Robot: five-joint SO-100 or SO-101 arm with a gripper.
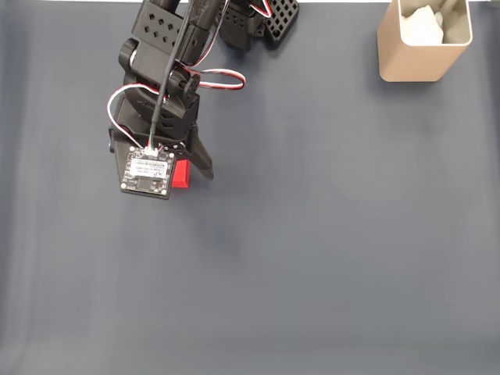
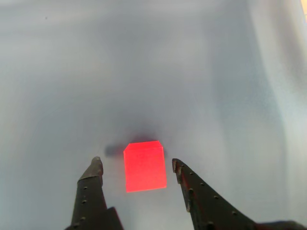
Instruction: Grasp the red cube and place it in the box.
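The red cube (image 2: 144,166) lies on the grey table between my two black fingers, with a gap on each side. In the fixed view the red cube (image 1: 181,173) peeks out from under the wrist camera board at the left. My gripper (image 2: 136,163) is open around the cube, fingertips level with its far half. In the fixed view my gripper (image 1: 178,173) is mostly hidden under the arm. The beige box (image 1: 424,48) stands upright at the top right of the fixed view, far from the cube, with something white inside.
The arm's black base and its red and white wires (image 1: 223,76) sit at the top centre-left of the fixed view. Grey table surface (image 1: 328,258) stretches across the middle, right and bottom.
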